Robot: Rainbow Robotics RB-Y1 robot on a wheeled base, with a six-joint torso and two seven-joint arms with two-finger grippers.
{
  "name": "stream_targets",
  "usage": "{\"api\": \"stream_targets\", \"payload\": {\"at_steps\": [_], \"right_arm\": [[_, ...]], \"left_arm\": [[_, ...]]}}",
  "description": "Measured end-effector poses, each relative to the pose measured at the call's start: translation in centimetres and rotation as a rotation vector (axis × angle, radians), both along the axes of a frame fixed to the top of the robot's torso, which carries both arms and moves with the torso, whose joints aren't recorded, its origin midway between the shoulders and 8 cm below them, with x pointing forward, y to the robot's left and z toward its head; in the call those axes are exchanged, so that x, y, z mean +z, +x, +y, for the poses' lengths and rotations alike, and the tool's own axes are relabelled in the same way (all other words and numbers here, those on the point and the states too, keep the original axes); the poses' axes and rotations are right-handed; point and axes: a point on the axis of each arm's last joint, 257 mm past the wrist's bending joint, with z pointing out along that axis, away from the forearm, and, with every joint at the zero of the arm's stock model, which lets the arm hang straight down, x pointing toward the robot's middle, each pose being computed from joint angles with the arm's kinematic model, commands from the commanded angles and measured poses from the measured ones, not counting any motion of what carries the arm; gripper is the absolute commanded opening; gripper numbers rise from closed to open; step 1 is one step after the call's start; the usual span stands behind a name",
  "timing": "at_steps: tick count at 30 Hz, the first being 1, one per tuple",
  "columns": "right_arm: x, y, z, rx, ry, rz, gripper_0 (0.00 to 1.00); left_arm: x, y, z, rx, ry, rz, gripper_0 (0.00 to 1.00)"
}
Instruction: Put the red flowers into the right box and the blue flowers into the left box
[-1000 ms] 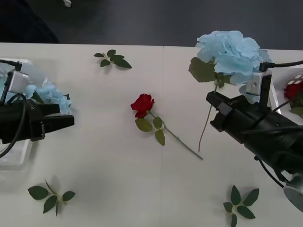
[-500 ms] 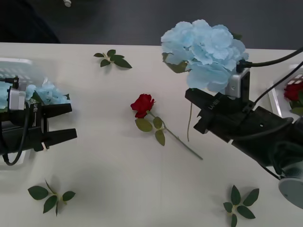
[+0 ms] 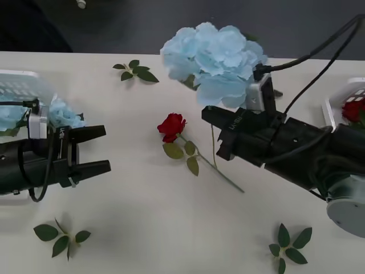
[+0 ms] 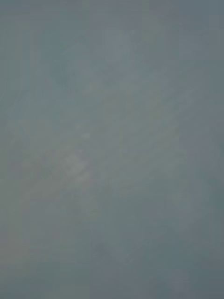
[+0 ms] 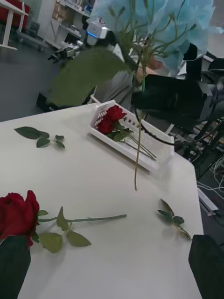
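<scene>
Two arms reach in over the white tabletop (image 3: 142,228). From above, the right pincer (image 3: 214,134) is clamped on the stem of a blue flower (image 3: 214,57), a big pale cluster held up off the surface with its thin stem hanging free. The left pincer (image 3: 94,151) hovers near the left box (image 3: 23,85), its black fingers apart and holding nothing; more blue flowers (image 3: 63,114) lie in that box. One red rose (image 3: 171,127) lies mid-table, stem pointing toward the robot. The left wrist view adds what the overhead one crops: the right box (image 5: 130,145) with red roses (image 5: 111,120) inside, and the lifted cluster's underside (image 5: 158,28).
</scene>
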Motion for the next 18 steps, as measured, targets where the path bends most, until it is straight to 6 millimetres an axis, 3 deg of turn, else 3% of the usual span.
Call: {"api": "stream_targets", "payload": {"at_steps": [7, 13, 18], "right_arm": [[-2.1, 1.3, 3.2, 0.041, -0.024, 0.055, 0.00], [-3.1, 3.1, 7.0, 0.080, -0.006, 0.052, 0.00], [-3.5, 4.0, 9.7, 0.109, 0.007, 0.041, 0.00]], "left_arm": [[-0.8, -0.1, -2.3, -0.018, -0.021, 0.020, 1.00], [-1.3, 1.4, -3.4, 0.031, -0.032, 0.030, 1.00], [-1.9, 2.2, -6.0, 0.033, -0.029, 0.041, 1.00]]}}
